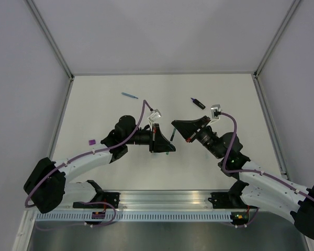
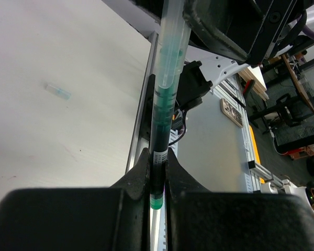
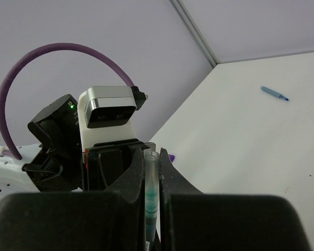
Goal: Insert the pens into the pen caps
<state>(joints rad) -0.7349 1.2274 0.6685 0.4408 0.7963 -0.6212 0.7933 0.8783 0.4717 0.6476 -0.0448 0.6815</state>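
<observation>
- The thin dark pen (image 2: 162,120) is up in the air over the middle of the desk (image 1: 162,172), between the two arms.
- The left gripper (image 2: 157,158) is squeezed tight on the pen's bottom end. The right gripper (image 3: 152,157) is squeezed tight on the see-through cap (image 2: 170,47) at the other end.
- The pen looks partly inside the cap, so I think the job now is to push the two all the way together.
- To do it well, the pen and cap should be lined up in one straight line. If one arm tips, the pen may jam or bend.
- The push should be slow and go straight along the pen. Both grips need to be firm so nothing slips.
- I cannot tell how far in the pen is.
- The pen is long and skinny. Its body is dark, with a small white label, and a green end pokes out below the left gripper.
- The cap is a pale tube with green showing inside it.
- A thin blue pen (image 1: 130,95) lies near the far edge, left of the middle.
- A black-and-purple marker (image 1: 198,103) lies near the far edge, more to the right.
- A purple cap (image 1: 92,141) sits near the left edge, and a pale-blue cap (image 2: 58,91) lies flat on the desk.
</observation>
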